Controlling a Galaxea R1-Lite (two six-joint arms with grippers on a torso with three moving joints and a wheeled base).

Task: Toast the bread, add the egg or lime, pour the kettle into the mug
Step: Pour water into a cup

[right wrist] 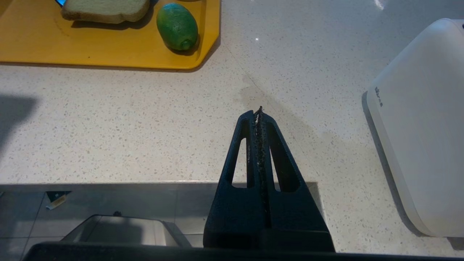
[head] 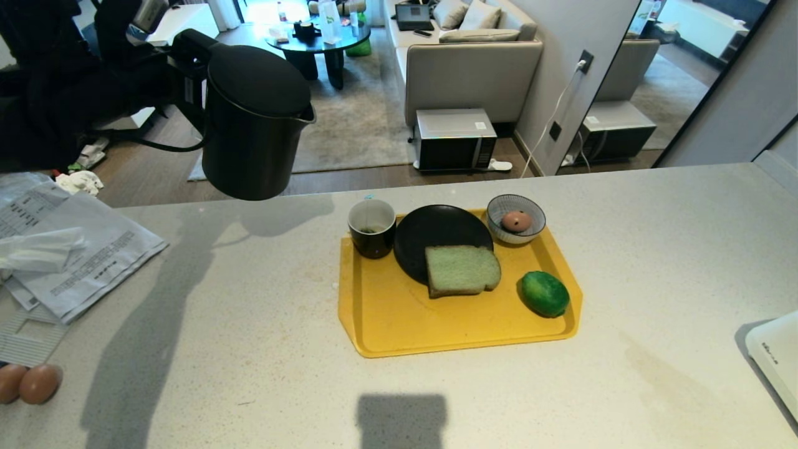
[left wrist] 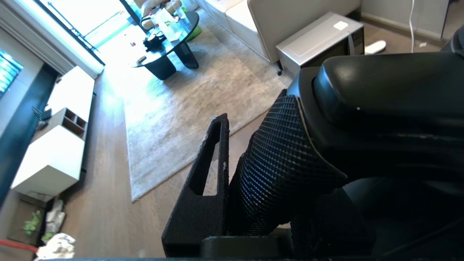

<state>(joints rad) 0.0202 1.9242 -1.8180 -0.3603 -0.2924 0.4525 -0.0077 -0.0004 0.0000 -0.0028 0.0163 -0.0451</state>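
The matte black kettle (head: pixel 255 118) hangs in the air over the counter's back left, its spout facing the tray. My left gripper (head: pixel 187 68) is shut on its textured handle (left wrist: pixel 279 159); one finger (left wrist: pixel 212 163) shows beside the handle and the other is hidden behind it. The black mug (head: pixel 371 227), white inside, stands on the yellow tray (head: pixel 399 324), below and right of the kettle. The pale green bread (head: pixel 462 270) lies partly on a black plate (head: pixel 430 234). The lime (head: pixel 545 293) rests at the tray's right, and an egg (head: pixel 516 221) sits in a striped bowl (head: pixel 499 209). My right gripper (right wrist: pixel 259 110) is shut and empty above the counter's front edge.
Papers and plastic (head: pixel 62 249) cover the counter's left side, with two brown eggs (head: pixel 31 381) at the front left. A white appliance (head: pixel 773 362) stands at the right edge. Beyond the counter is a living room with a sofa and a microwave on the floor.
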